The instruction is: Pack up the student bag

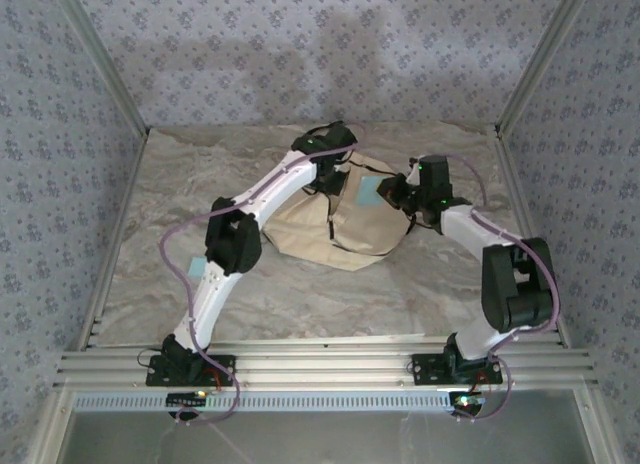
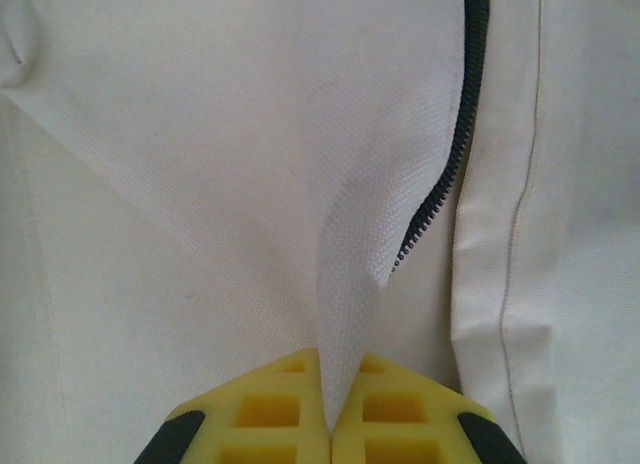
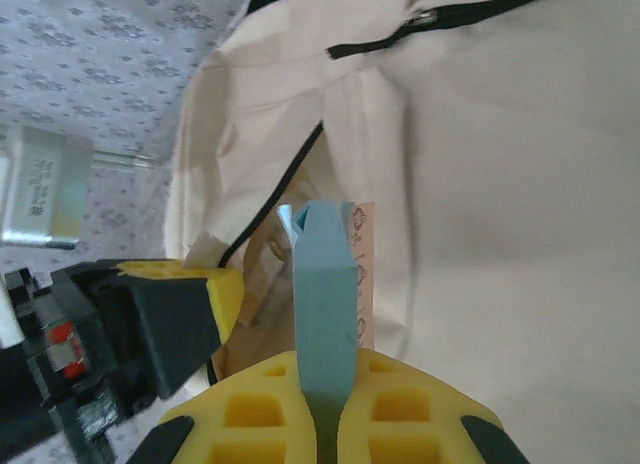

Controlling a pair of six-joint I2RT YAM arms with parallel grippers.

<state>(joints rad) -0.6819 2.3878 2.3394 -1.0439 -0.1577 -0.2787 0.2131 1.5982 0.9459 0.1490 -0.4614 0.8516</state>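
Observation:
The student bag (image 1: 345,229), beige with black zippers, lies in the middle of the table. My left gripper (image 2: 328,384) is shut on a raised fold of its cream fabric (image 2: 340,274), just beside the black zipper (image 2: 440,194). It pinches the bag's upper left edge (image 1: 328,182). My right gripper (image 3: 325,384) is shut on a flat light blue book (image 3: 325,284), seen edge-on, with a pink patterned sheet (image 3: 362,274) against it. The book (image 1: 370,192) hangs at the bag's opening (image 3: 265,274). The left gripper's yellow finger (image 3: 175,309) holds the opening's rim close by.
The marbled tabletop (image 1: 180,184) is walled in by patterned panels on three sides. An aluminium rail (image 1: 320,364) runs along the near edge. A small pale blue thing (image 1: 194,269) lies partly behind the left arm's elbow.

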